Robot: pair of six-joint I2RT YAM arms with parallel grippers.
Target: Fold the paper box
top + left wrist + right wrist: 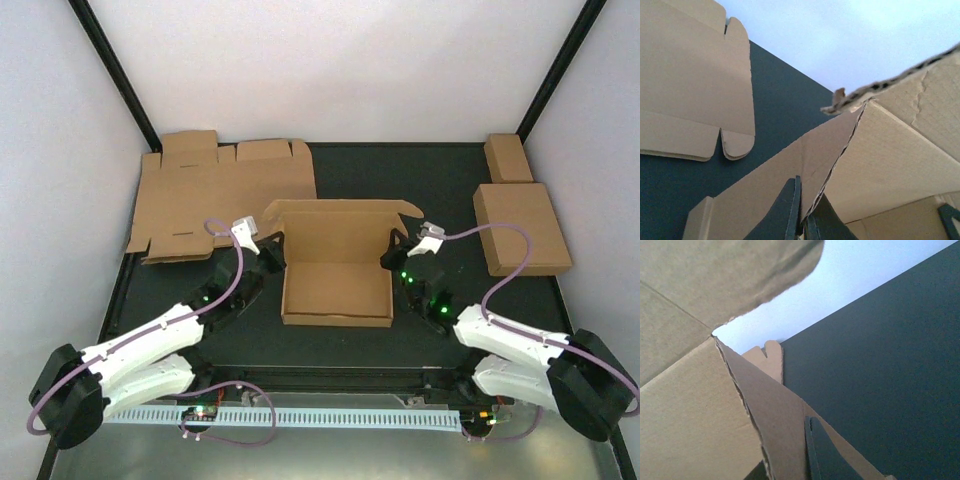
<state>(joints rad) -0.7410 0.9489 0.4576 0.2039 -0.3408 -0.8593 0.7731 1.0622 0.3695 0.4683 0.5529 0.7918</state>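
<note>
A black table (400,170), bounded by white walls, is shown with a flat brown cardboard die-cut sheet (225,195) laid at its rear left corner. At the table's middle sits the paper box (335,280), a half-folded tray of plain brown cardboard, its back panel and both side walls raised and its front wall low. A closed squarish brown cardboard box (520,228) and a small oblong brown cardboard box (508,158) are parked along the right edge, apart from the work.

The left gripper (270,255) is clamped on the left side wall, and the right gripper (393,258) is clamped on the right side wall. The walls appear to be pinched so that they are kept upright while the fold is set. In the wrist views each pair of dark fingers is closed on a thin, raw corrugated edge.

Bare table is left in front of the paper box and behind it to the right. Less room is offered on the left, where the flat sheet lies just beyond the left gripper.
</note>
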